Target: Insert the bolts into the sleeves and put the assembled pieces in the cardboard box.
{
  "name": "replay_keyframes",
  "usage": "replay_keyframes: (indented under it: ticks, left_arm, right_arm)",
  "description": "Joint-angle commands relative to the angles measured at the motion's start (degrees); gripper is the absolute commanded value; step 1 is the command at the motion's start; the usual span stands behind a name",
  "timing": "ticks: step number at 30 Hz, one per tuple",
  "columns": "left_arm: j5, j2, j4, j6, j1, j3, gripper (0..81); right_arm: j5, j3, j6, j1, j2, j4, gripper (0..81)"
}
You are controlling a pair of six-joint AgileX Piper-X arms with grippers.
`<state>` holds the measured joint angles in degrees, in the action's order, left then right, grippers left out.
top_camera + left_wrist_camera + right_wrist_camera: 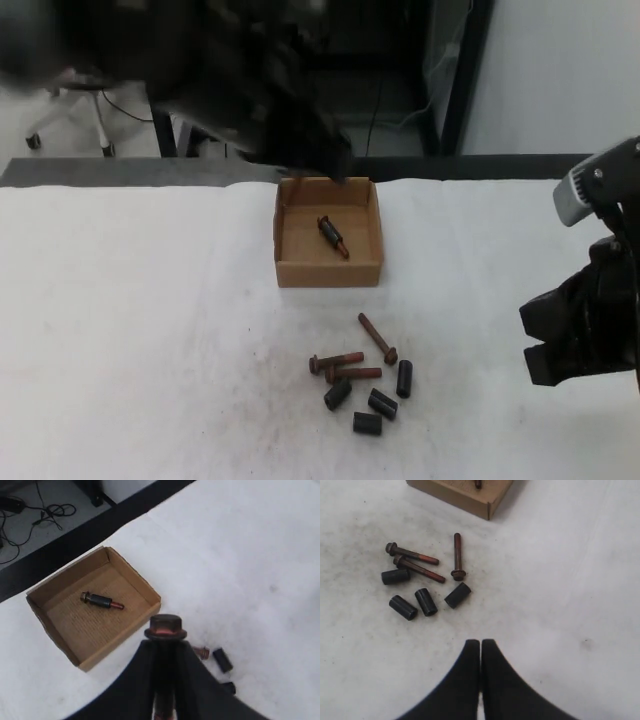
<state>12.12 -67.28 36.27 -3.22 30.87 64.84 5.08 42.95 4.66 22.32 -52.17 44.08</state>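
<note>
My left gripper [165,647] is shut on a rusty bolt [165,626], whose hex head sticks out past the fingertips; its shaft is hidden between the fingers. It hangs above the bench near the cardboard box [135,582]. In the high view the left arm [290,120] is a dark blur over the box's far edge [328,185]. One assembled bolt and sleeve [333,236] lies inside the box. Three loose bolts [415,562] and several black sleeves [426,601] lie in a cluster in front of the box. My right gripper [481,644] is shut and empty, hovering off to the side of the cluster.
White cloth [130,330] covers the bench, with wide free room on both sides of the box. The right arm [585,325] stands at the bench's right edge. A dark rail [150,170] runs along the far side of the bench.
</note>
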Motion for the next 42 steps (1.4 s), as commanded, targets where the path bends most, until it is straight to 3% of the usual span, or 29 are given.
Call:
replay_keyframes:
  ticks: [1,9,12,15,18,22,29,32,37,42]
  left_arm:
    - [1.2,2.7,-1.5,1.0,-0.5,-1.8,0.3]
    - [12.3,28.3,-23.6,13.1,-5.8,-27.6,0.3]
    - [12.4,34.0,-38.6,21.8,-6.9,-38.2,0.3]
    - [11.9,35.8,-50.6,30.6,-8.5,-47.6,0.3]
    - [12.8,35.8,-53.6,33.9,-9.6,-52.1,0.3]
    - [13.5,35.6,-53.6,28.6,-9.7,-53.0,0.3]
    - [12.0,35.6,-50.3,26.1,-11.2,-52.9,0.3]
    - [12.0,35.6,-47.9,26.1,-11.5,-52.9,0.3]
    - [12.0,35.6,-47.7,24.7,-11.5,-52.9,0.3]
    - [12.0,35.6,-47.7,24.7,-11.5,-52.9,0.3]
  right_arm:
    - [6.2,-0.2,0.5,-0.2,-1.4,-2.9,0.8]
    - [9.3,0.3,-3.3,-0.2,-16.9,-12.0,0.8]
    - [15.5,1.5,-5.1,-0.2,-23.8,-14.2,0.1]
    - [22.8,4.1,-3.0,0.5,-29.3,-14.8,7.6]
    - [23.4,7.4,4.8,2.2,-32.7,-13.9,20.9]
    - [18.6,12.2,13.5,5.7,-35.4,-13.9,37.5]
    - [9.9,17.9,24.1,10.8,-40.0,-13.9,38.1]
    - [8.5,18.2,24.2,11.3,-42.1,-11.5,38.1]
    - [4.8,17.9,32.8,11.6,-44.6,-3.2,38.1]
    - [4.8,17.9,25.9,12.1,-45.8,-4.4,38.1]
